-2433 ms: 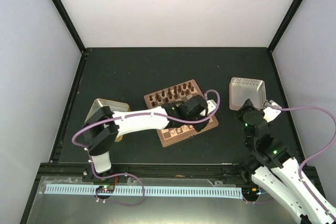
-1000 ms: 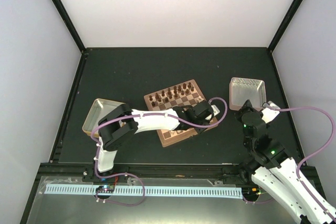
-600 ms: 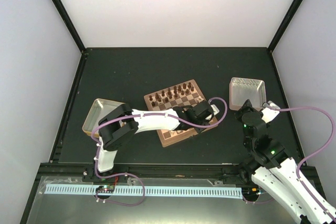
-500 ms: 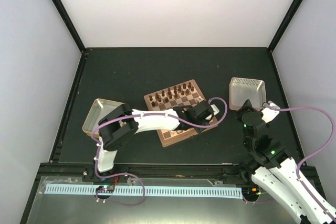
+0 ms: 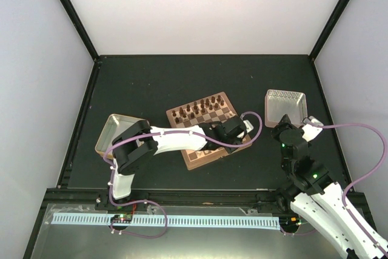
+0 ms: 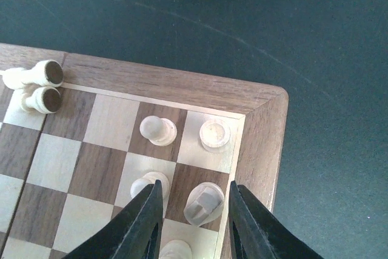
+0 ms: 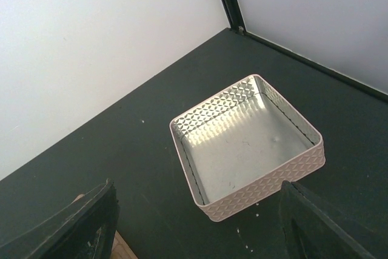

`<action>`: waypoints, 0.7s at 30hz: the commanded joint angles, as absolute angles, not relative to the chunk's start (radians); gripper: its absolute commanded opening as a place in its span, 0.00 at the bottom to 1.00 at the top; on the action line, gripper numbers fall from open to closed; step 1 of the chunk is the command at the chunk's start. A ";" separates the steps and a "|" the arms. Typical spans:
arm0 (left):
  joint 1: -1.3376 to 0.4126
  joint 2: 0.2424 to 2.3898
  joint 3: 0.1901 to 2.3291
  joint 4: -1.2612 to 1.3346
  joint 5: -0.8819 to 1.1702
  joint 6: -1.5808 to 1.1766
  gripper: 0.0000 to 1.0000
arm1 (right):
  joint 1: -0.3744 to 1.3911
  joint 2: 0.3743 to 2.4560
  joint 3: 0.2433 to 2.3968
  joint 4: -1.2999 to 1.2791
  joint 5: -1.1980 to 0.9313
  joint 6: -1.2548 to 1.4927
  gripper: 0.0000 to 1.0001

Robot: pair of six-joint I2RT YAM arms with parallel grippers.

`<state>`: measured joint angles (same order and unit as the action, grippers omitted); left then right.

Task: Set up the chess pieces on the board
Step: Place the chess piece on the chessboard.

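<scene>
Clearly, we have the left gripper (image 6: 194, 189) open astride an upright cream piece (image 6: 204, 204), just beside the board (image 6: 267, 130) corner.

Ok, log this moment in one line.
left jaws: open, straddling cream piece near board corner | right jaws: open, facing empty metal tray | grip: none

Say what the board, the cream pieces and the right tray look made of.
Board: wood, with visible grain and a satin sheen. Cream pieces: pale and smooth; wood or plastic, unclear. Tray: metal, with a shiny reflective floor and diamond-embossed walls.
</scene>
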<state>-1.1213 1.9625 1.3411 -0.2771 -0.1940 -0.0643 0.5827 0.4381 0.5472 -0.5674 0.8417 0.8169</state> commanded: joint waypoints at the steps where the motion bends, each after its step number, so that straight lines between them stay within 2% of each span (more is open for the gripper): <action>1: -1.126 1.893 1.351 -0.273 -0.187 -0.085 0.31 | 0.580 0.430 0.540 -0.549 0.859 0.824 0.73; 7: -1.114 1.839 1.341 -0.277 -0.174 -0.115 0.31 | 0.579 0.429 0.540 -0.527 0.830 0.798 0.73; 11: -1.079 1.752 1.299 -0.263 -0.140 -0.161 0.34 | 0.579 0.456 0.536 -0.456 0.721 0.717 0.73; 17: -0.948 1.546 1.116 -0.207 -0.060 -0.288 0.35 | 0.578 0.607 0.569 -0.287 0.368 0.516 0.73; 21: -0.846 1.410 0.971 -0.179 -0.032 -0.331 0.39 | 0.578 0.762 0.635 -0.258 0.230 0.450 0.71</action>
<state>-0.9260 1.5150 1.0737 -0.2245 -0.0834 -0.2485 0.5808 0.6502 0.5674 -0.3538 0.4446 0.5682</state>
